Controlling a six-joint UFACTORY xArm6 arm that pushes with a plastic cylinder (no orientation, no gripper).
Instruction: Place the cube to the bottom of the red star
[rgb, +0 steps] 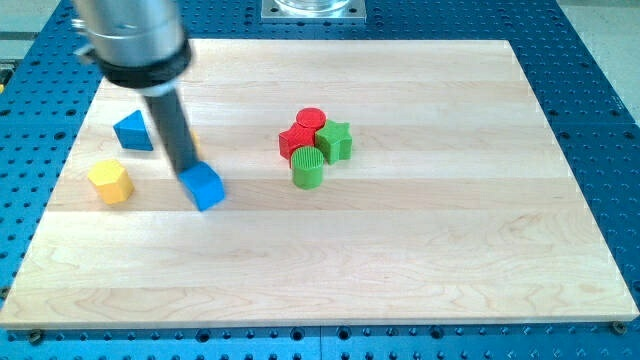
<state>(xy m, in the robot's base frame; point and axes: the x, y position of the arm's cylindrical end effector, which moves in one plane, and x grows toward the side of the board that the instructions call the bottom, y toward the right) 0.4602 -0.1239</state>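
Note:
A blue cube (204, 186) lies on the wooden board (400, 250) at the view's left of centre. My tip (186, 169) touches the cube's upper left side. The red star (296, 141) sits near the board's middle, well to the view's right of the cube, packed in a cluster of blocks. The rod comes down from the view's top left.
A red cylinder (311, 120), a green star (335, 141) and a green cylinder (307, 167) crowd around the red star. A blue triangular block (132, 131) and a yellow hexagonal block (110, 181) lie at the left. A small orange piece (193, 146) peeks out behind the rod.

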